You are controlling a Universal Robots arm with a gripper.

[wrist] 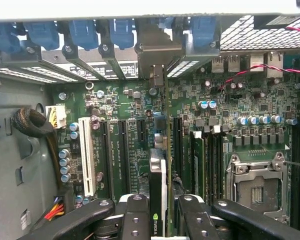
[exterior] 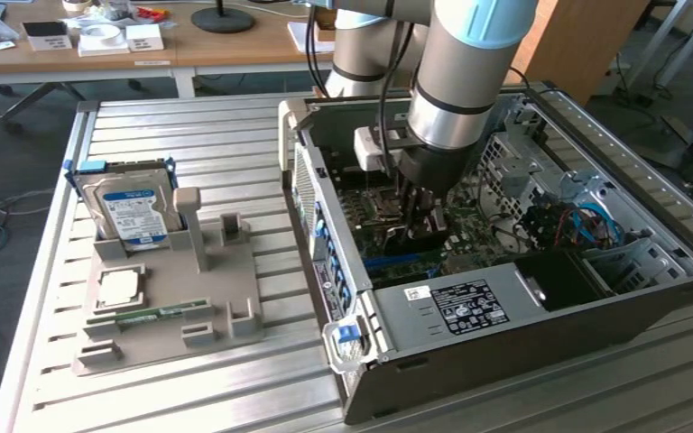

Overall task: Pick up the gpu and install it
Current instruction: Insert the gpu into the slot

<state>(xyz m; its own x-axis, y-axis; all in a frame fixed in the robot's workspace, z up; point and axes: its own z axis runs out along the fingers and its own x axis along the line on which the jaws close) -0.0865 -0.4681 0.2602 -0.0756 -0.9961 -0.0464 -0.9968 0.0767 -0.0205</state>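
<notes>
Though the seating of the gpu (wrist: pixel 158 182) is unclear edge-on, the claw (wrist: pixel 162 212) pinches it inside the case (exterior: pixel 503 361).

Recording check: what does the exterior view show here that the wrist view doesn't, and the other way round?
Exterior view: the hard drive and memory stick on the grey fixture, beside the open computer case. Wrist view: the gpu edge-on with its logo, clamped in the gripper over the motherboard slots, plus an empty CPU socket. Both: the gripper inside the case, above the motherboard.
</notes>
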